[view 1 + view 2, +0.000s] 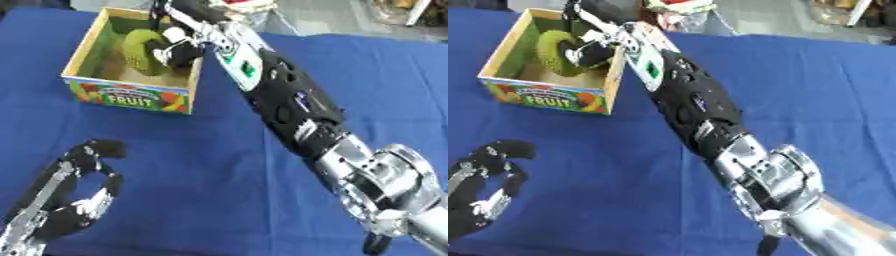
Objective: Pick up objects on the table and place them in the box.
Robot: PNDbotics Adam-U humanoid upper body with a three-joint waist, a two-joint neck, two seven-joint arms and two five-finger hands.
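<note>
R arm reaches diagonally from lower-right corner up to the box (87,60), forearm black w/ silver joints near the elbow end. Right hand (179,50) is inside the box, over its right wall, fingers open beside a green round object (140,50), not grasping it. The object looks fuzzy/textured w/ a yellow-green rim, sits inside the box toward its far-right part; can't tell if it touches the box floor. Box is open-top, tan walls, green inside, front panel has fruit artwork + word "FRUIT". It stands on the blue surface (201,165) at upper left, slightly skewed to the frame. Left hand (74,195) sits idle at lower-left corner, fingers up and loosely bent, thumb apart from them, holding nothing: released. It's well apart from the box, blue cloth between them. White patch w/ green mark (245,67) on the R wrist, just beside the box's right wall. In the right eye view same layout, box shifted left, the green object (557,50) shows a bit more of its rim, R fingers at its right side. Far edge past the blue cloth: grey floor and some clutter at top right, too blurred to identify.
</note>
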